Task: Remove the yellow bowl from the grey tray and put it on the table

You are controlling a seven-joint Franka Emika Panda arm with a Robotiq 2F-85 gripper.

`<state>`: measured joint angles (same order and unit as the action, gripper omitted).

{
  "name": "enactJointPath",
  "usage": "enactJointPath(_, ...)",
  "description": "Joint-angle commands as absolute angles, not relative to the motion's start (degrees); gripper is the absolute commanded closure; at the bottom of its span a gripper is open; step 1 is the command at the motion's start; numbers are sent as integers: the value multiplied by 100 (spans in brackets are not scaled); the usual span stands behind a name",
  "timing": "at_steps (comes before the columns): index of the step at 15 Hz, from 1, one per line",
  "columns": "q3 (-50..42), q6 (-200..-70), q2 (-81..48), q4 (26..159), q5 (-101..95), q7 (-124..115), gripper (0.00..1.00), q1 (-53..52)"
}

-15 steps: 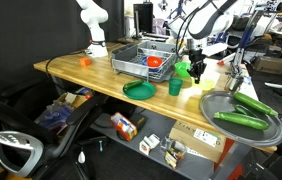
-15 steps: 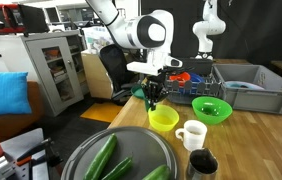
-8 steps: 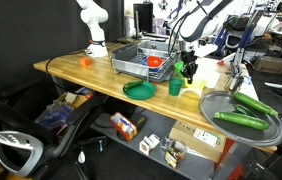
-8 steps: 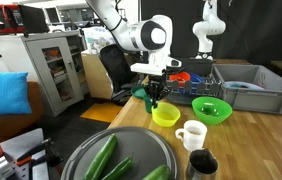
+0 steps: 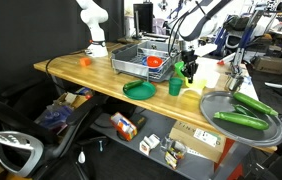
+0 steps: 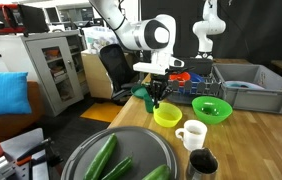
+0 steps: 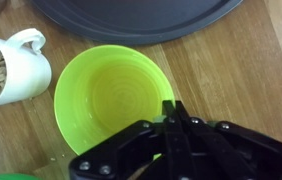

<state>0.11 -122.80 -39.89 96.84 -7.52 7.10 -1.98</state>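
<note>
Closest to the wrist camera is the gripper (image 7: 170, 108). Its two fingers are drawn almost together at the rim of the yellow bowl (image 7: 106, 95). The rim runs between them, so I judge they are pinching the bowl's thin wall (the contact itself hides under the black finger bodies). The bowl is over the bare wood of the table (image 7: 251, 80), clear of the grey tray (image 7: 131, 15), whose edge curves across the top of that view. No view shows whether the bowl's base touches the wood.

The step in hand looks like the set-down and release. Done well, the arm would lower straight until the base sits flat, then spread the fingers only enough to free the wall. It would lift vertically, so the inner finger does not drag the rim and tip so light a bowl. Sideways drift is the risk, since the white mug (image 7: 9, 62) stands just beside the bowl and a nudge could knock it.

The bowl is small, round and lime-yellow, smooth and glossy inside with faint concentric rings. It sits upright and empty.

Farther out, in an exterior view, the grey tray (image 6: 141, 143) fills the foreground with cucumbers (image 6: 101, 157) lying on it. The white mug (image 6: 191, 135) and the yellow bowl (image 6: 165, 116) sit just past its far rim. Behind them stand a green bowl (image 6: 211, 107) and a grey basket (image 6: 251, 92).
</note>
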Motion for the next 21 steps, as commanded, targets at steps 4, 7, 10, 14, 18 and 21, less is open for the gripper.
enactJointPath(4,25,-12321,-3975,9691,-847,768,99,-196)
enactJointPath(7,-31,-12353,-3985,9595,-1287,1023,99,-313)
enactJointPath(10,56,-12349,-4054,9424,-1749,1679,99,-316)
enactJointPath(14,199,-12988,-4067,9481,-2016,2632,99,-167)
enactJointPath(18,361,-13938,-4214,9573,-1923,3604,99,167)
enactJointPath(21,613,-14551,-4384,9689,-1760,4430,99,489)
